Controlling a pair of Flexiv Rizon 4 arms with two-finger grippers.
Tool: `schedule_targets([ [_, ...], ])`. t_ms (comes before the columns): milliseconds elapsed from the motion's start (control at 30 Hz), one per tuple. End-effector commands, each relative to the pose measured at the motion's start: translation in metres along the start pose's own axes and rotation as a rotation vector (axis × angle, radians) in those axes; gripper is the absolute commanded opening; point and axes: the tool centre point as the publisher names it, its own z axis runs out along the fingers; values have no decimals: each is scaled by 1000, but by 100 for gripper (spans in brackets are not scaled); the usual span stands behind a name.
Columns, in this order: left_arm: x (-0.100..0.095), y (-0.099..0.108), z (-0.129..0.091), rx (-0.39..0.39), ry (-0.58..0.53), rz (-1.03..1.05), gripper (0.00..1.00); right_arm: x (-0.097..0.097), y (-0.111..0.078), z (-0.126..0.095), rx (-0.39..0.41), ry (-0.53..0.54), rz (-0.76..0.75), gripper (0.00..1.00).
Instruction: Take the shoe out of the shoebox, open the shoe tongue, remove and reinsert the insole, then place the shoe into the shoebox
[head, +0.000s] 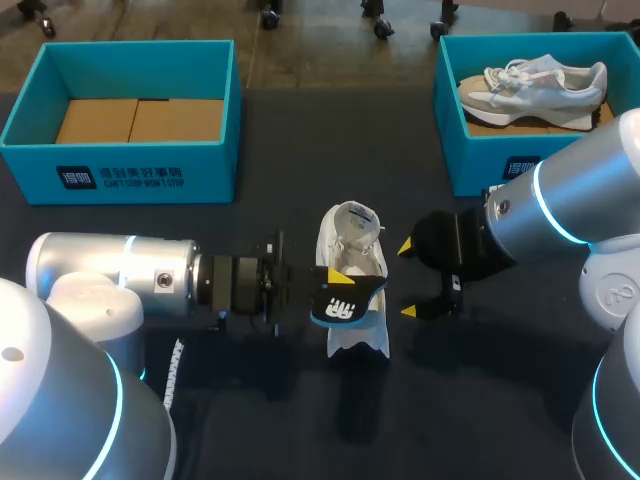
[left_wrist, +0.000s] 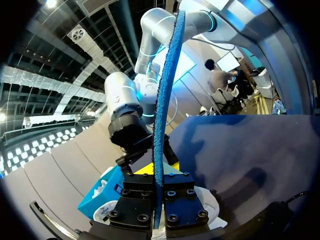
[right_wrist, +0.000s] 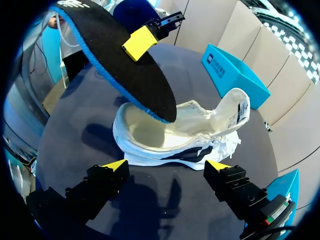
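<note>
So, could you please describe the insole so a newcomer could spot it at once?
Midway across the dark table lies a white shoe. Over it the left gripper holds the insole: the only flat, black, blue-edged piece there.

From above, part of the shoe (head: 358, 335) is hidden by the insole (head: 345, 303), clamped in the left gripper (head: 330, 290) and held over it. The left arm (head: 150, 275) fills the shoe's left side; the right gripper (head: 407, 278), fingers spread, stands just beside its right side. Bare table (head: 300, 150) lies between the shoe and the left shoebox (head: 120, 165) and right shoebox (head: 470, 160), and between those boxes; the right shoebox holds a second shoe (head: 535, 90).
</note>
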Motion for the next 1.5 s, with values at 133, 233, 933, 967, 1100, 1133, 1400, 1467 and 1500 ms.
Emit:
schedule_targets([
  [133, -1, 13, 21, 2, 25, -12, 0, 1, 0, 0, 0, -2, 0, 100],
  [233, 1, 16, 23, -7, 30, -22, 0, 1, 0, 0, 0, -2, 0, 100],
  [933, 20, 38, 27, -59, 23, -49, 0, 1, 0, 0, 0, -2, 0, 100],
  [967, 21, 39, 27, -60, 24, -49, 0, 1, 0, 0, 0, -2, 0, 100],
  [1100, 20, 39, 27, -54, 22, -42, 0, 1, 0, 0, 0, -2, 0, 100],
  [1133, 20, 38, 27, -51, 20, -40, 0, 1, 0, 0, 0, -2, 0, 100],
  [1400, 20, 32, 24, -42, 19, 20, 0, 1, 0, 0, 0, -2, 0, 100],
  [1467, 22, 33, 22, -40, 17, 21, 0, 1, 0, 0, 0, -2, 0, 100],
  [1500, 22, 34, 21, -40, 15, 20, 0, 1, 0, 0, 0, -2, 0, 100],
])
